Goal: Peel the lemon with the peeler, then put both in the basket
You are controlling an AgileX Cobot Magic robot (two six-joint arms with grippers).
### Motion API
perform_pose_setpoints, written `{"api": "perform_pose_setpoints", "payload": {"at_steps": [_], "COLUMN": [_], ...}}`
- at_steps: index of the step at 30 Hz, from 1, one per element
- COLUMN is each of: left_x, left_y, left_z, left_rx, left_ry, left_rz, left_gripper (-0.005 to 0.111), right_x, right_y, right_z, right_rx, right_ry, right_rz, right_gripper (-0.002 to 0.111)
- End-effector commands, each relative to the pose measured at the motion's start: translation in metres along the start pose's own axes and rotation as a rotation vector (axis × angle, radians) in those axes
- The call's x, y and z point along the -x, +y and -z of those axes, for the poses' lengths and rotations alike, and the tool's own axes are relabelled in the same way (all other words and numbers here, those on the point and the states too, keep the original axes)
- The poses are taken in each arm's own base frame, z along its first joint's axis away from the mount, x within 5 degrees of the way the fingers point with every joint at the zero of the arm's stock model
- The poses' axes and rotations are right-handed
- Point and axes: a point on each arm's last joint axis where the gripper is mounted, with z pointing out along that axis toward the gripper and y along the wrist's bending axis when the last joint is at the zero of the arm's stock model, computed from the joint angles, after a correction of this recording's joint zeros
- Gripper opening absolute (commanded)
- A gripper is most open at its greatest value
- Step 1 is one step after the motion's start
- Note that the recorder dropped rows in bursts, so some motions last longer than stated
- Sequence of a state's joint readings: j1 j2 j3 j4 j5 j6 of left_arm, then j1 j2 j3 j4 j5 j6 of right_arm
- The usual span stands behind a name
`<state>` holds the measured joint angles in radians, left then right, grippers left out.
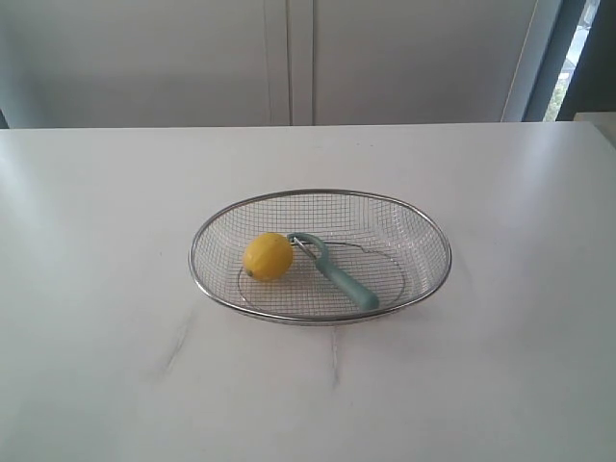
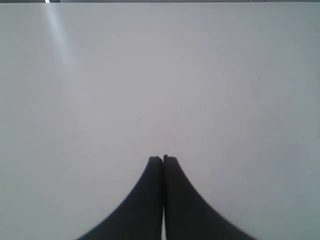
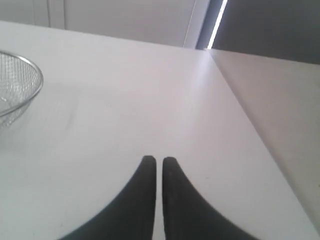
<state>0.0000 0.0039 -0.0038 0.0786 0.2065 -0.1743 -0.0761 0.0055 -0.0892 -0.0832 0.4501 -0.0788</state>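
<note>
**A:** Any brand or lettering you can read?

**B:** The peeler [image 1: 342, 277] is the only likely place, and its pale teal handle is too small in the exterior view to tell any marking.

**A:** Where are the task's things?

**B:** All together near the middle of the white surface [image 1: 106, 289]. The lemon [image 1: 268, 256] lies inside the wire-mesh basket [image 1: 318, 192], in its left half. The peeler lies in the basket too, to the lemon's right. Its hooked head is just beside the fruit, though I cannot tell whether they touch. Its handle slants toward the near right part of the rim.

**A:** And the pincers?

**B:** The left pincer [image 2: 163, 159] has its dark fingers pressed together tip to tip with nothing between them. It hangs over bare surface, well apart from the basket. The right pincer [image 3: 155, 161] is all but pressed together, with a thin slit between the tips and nothing in it. In its wrist view the basket [image 3: 22, 87] shows at the picture's edge, well apart from the fingers.

**A:** What else is around?

**B:** Pale wall panels [image 1: 289, 58] stand behind the surface, with a vertical seam between them. A dark frame with a strip of daylight [image 1: 573, 58] is at the far right. Two faint grey streaks [image 1: 178, 346] mark the surface in front of the basket. The right wrist view also shows the surface's edge [image 3: 250, 120] running beside the pincer.

**A:** Anything in the way?

**B:** The lemon and peeler lie in the open top of the basket, with its low mesh wall around them.
</note>
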Motion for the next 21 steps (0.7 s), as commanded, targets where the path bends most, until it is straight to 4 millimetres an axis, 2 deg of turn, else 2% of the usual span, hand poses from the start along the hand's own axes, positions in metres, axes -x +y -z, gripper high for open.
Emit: {"api": "perform_pose_setpoints", "payload": {"at_steps": [1, 5, 21], "left_x": [-0.0008, -0.0008, -0.0008], "left_y": [-0.0002, -0.0002, -0.0002], "left_z": [-0.0002, -0.0002, -0.0002], "left_rx": [-0.003, -0.003, -0.003], "left_ry": [-0.003, -0.003, -0.003], "left_rz": [0.009, 0.009, 0.009], "left_gripper": [0.000, 0.000, 0.000], "right_x": [-0.0204, -0.0125, -0.0132], "right_y": [0.0040, 0.0043, 0.0044], "right_z": [-0.0102, -0.0099, -0.0100], "right_rx": [0.005, 0.009, 0.011], "right_ry": [0.007, -0.079, -0.072], "right_rz": [-0.007, -0.041, -0.042], "right_gripper": [0.005, 0.005, 0.005]}}
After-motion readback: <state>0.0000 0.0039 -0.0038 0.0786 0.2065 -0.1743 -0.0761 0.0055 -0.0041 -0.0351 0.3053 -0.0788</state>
